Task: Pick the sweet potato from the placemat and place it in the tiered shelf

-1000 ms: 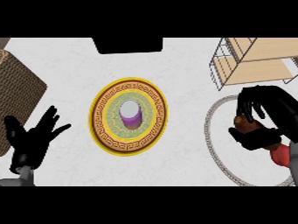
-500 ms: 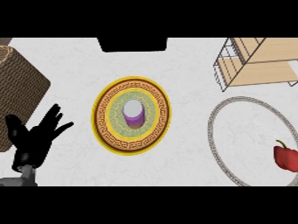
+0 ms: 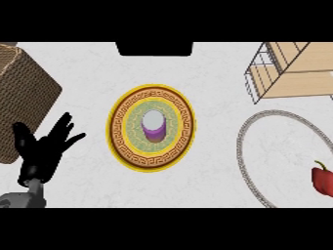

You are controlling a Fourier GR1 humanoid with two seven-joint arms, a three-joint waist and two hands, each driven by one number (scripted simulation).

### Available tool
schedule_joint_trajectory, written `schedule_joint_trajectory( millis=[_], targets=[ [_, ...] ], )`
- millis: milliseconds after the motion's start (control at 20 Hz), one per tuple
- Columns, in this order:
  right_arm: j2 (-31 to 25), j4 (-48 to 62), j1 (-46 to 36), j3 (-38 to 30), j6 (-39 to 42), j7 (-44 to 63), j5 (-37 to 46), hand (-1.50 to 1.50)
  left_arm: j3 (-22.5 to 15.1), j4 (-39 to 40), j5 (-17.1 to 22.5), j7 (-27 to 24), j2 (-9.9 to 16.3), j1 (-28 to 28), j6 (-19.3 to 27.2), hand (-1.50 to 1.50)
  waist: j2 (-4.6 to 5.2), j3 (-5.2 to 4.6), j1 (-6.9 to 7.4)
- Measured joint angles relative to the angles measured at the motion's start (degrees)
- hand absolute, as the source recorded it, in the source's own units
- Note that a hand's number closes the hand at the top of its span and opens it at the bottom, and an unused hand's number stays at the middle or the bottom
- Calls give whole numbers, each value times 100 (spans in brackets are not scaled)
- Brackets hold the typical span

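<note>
The sweet potato (image 3: 153, 127), purple with a pale top, lies in the middle of the round gold-patterned placemat (image 3: 129, 146) at the counter's centre. The wooden tiered shelf (image 3: 302, 73) with a wire frame stands at the back right. My left hand (image 3: 43, 149) rests open at the lower left, fingers spread and pointing up, well to the left of the placemat and holding nothing. The right hand does not show anywhere in the view.
A wicker basket (image 3: 10, 93) fills the left edge just above my left hand. A red bell pepper (image 3: 327, 179) lies on a grey-rimmed round plate (image 3: 250, 146) at the right. A black object (image 3: 155, 48) sits at the back edge.
The right hand, which was curled over the plate at the right, has withdrawn out of view, and the red pepper now shows. The left hand has stayed put.
</note>
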Motion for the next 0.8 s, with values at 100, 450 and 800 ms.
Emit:
schedule_joint_trajectory(
  millis=[100,450,800],
  targets=[
    [-220,527,-335,-1,-20,-115,62,150,-8,-82,-5,42,-4,22,-33,0,10,-4,30],
    [-645,2209,-1319,444,-175,-877,586,150,11,-17,-121,42,-69,-45,-62,0,27,1,81],
    [-839,3727,-1772,932,-197,-2176,1202,150,97,118,-148,-20,-97,-137,-147,0,42,7,118]
  ],
)
